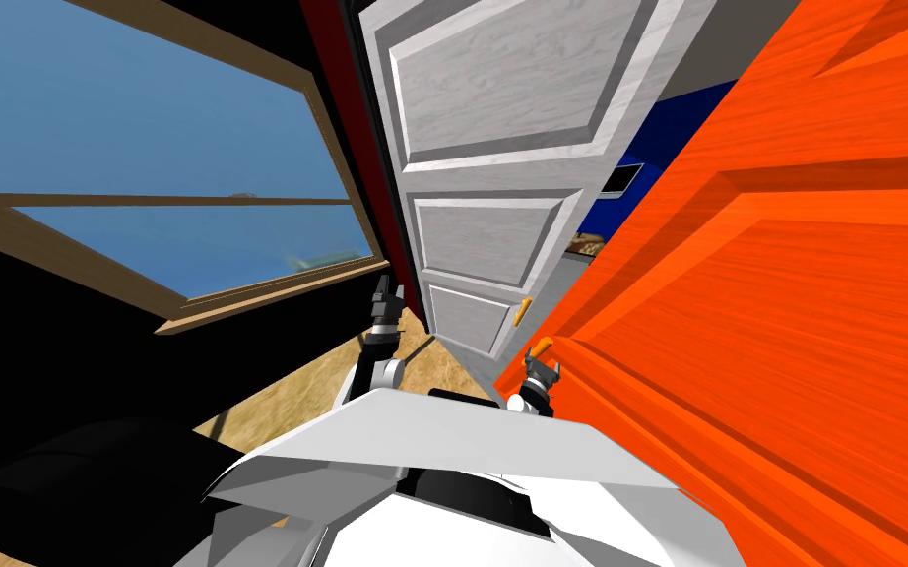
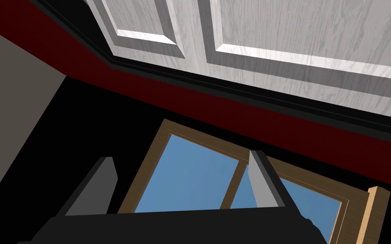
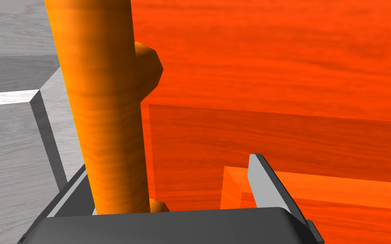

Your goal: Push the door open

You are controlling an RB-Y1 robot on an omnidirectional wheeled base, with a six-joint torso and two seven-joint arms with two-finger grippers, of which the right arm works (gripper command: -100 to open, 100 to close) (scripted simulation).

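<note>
The orange door (image 1: pixel 787 325) stands to the robot's right, its panelled face slanting away and its handle edge farthest from the robot. Beside it a grey door (image 1: pixel 501 118) stands partly open, with a gap between the two. The orange door's lever handle (image 3: pixel 105 106) is a long round bar on a short stub from the door face; its long axis runs along the fingers of the right hand (image 1: pixel 542 364), pointing away from the hand's dark body. That hand's fingers are apart, with the bar between them; the bar sits close against one finger and well clear of the other, and I cannot tell whether it touches. The right forearm is low, just at the door's edge. The left hand (image 1: pixel 386 293) is raised toward the window (image 1: pixel 147 148) beside the grey door's dark red frame (image 2: pixel 233 114); its fingers are spread with nothing between them.
</note>
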